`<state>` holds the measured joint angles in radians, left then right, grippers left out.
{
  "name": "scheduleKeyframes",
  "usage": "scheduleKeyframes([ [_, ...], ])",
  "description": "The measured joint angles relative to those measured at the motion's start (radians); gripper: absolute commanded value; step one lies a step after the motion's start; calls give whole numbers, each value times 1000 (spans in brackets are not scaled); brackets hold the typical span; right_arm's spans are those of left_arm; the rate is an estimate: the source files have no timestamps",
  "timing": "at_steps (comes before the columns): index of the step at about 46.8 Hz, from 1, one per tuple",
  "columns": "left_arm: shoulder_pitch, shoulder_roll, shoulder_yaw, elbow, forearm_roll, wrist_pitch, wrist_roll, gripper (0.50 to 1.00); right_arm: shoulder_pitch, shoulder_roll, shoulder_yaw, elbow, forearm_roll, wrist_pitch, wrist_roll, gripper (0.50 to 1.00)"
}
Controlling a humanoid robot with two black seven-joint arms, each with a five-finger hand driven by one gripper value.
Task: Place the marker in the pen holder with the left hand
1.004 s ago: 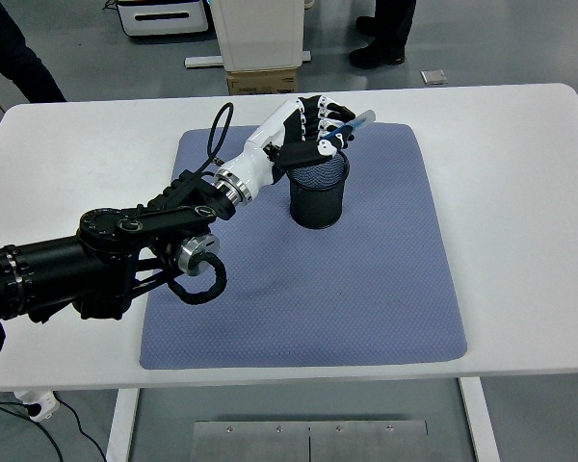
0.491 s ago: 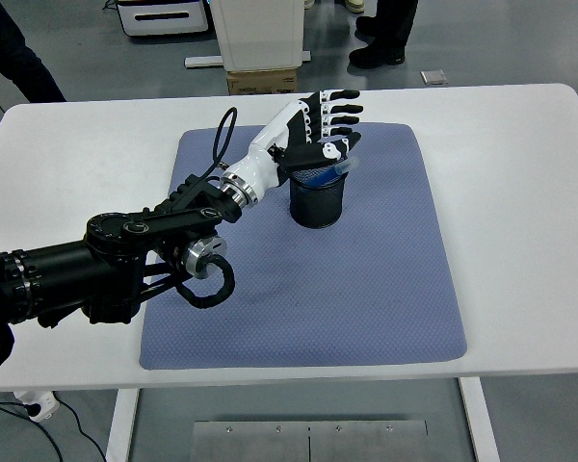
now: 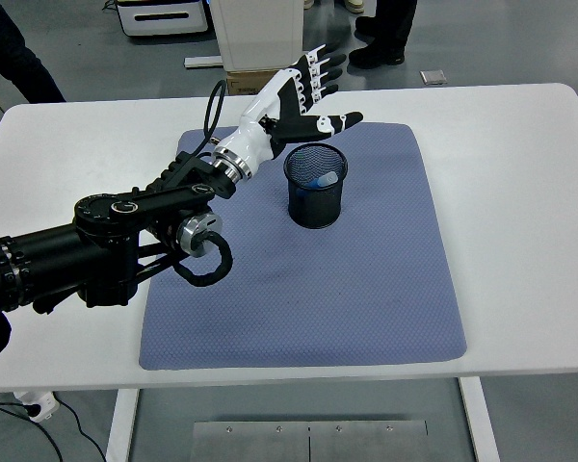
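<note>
A black mesh pen holder [image 3: 316, 187] stands upright on the blue-grey mat [image 3: 366, 289], near its far middle. A blue marker [image 3: 322, 179] lies inside the holder, its tip showing just below the rim. My left hand [image 3: 303, 96] hovers above and behind the holder's left side, fingers spread and holding nothing, thumb pointing right over the rim. My black left arm [image 3: 106, 241] reaches in from the left edge. The right arm is out of view.
The white table [image 3: 520, 192] stretches around the mat. Beyond the far edge stand a cardboard box [image 3: 260, 79] and a white cabinet base [image 3: 255, 34]. People's legs and shoes show at the top left and top right.
My left hand let go of the marker, which dropped into the holder. The hand then opened wide and drew up and back to the left, away from the rim.
</note>
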<state>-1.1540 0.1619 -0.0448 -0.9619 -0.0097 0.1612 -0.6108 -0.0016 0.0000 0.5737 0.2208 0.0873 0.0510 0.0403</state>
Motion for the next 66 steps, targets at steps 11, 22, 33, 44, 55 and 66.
scheduleKeyframes([
  [11,48,34,-107,52,4,-11,0,1000,0,0,0,0,0,0,0,1000],
  [22,111,56,-154,113,-1,-59,0,1000,0,0,0,0,0,0,0,1000],
  [33,149,72,-164,177,-2,-50,0,1000,0,0,0,0,0,0,0,1000],
  [44,260,79,-314,180,6,-57,0,1000,0,0,0,0,-1,0,0,1000],
  [55,377,83,-463,180,-4,-103,0,1000,0,0,0,0,0,0,0,1000],
  [66,407,75,-541,178,-21,-149,0,1000,0,0,-2,10,-3,2,0,1000],
])
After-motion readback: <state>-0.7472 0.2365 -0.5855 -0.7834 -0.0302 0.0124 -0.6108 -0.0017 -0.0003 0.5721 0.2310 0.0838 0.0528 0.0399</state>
